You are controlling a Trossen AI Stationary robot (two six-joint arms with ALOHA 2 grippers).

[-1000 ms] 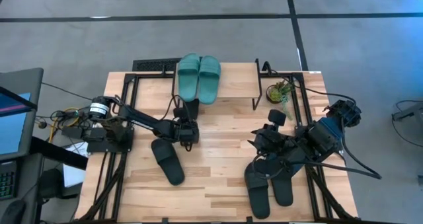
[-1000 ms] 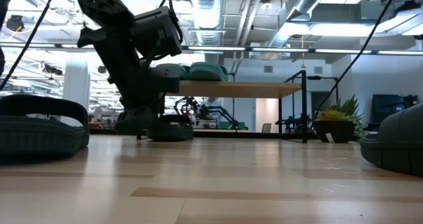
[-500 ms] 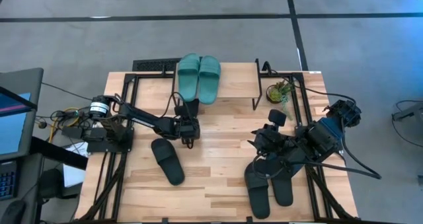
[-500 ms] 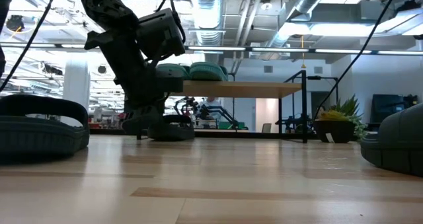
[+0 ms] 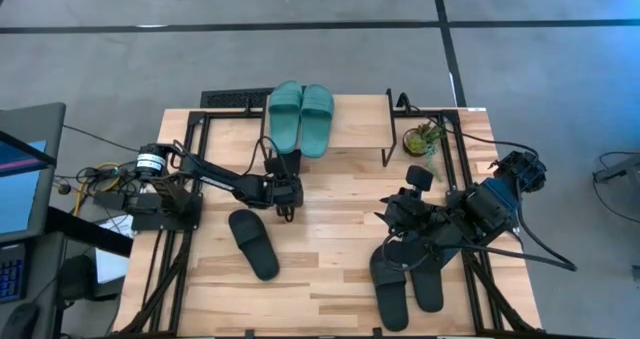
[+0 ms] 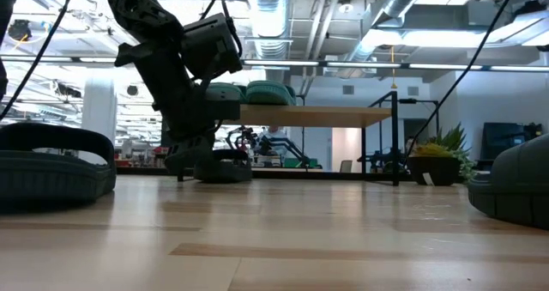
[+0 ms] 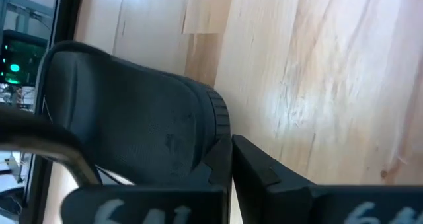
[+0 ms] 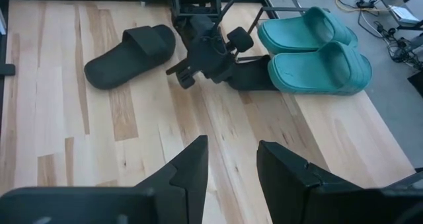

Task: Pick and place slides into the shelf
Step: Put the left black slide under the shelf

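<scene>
Centrally, the left claw [image 5: 287, 205] sits low over the wooden table [image 5: 330, 279], its fingers [image 7: 264, 174] pressed together with no visible gap and nothing seen between them. Just ahead of it, toward the far edge, a black slide [image 5: 290, 165] lies under the near edge of the shelf [image 5: 350, 129]; in the left wrist view this slide [image 7: 139, 131] fills the space directly beside the closed fingertips, though whether it touches them cannot be told. On top of the shelf, beyond the left claw, rests the teal pair of slides [image 5: 300, 114], side by side. Behind and to the outer side of the left claw, a second black slide [image 5: 253, 243] lies alone on the table, apart from the claw. The right claw [image 5: 398, 217] waits at the right side of the table with its fingers [image 8: 192, 164] spread and empty — its wrist view looks across bare boards toward the left arm. Directly beneath and behind the right claw lies a black pair of slides [image 5: 405, 284], close together near the front edge. A small potted plant [image 5: 422, 139] stands on the table between the right claw and the far edge, just beside the shelf's leg — low view shows it [image 6: 436, 164] on the far right.
</scene>
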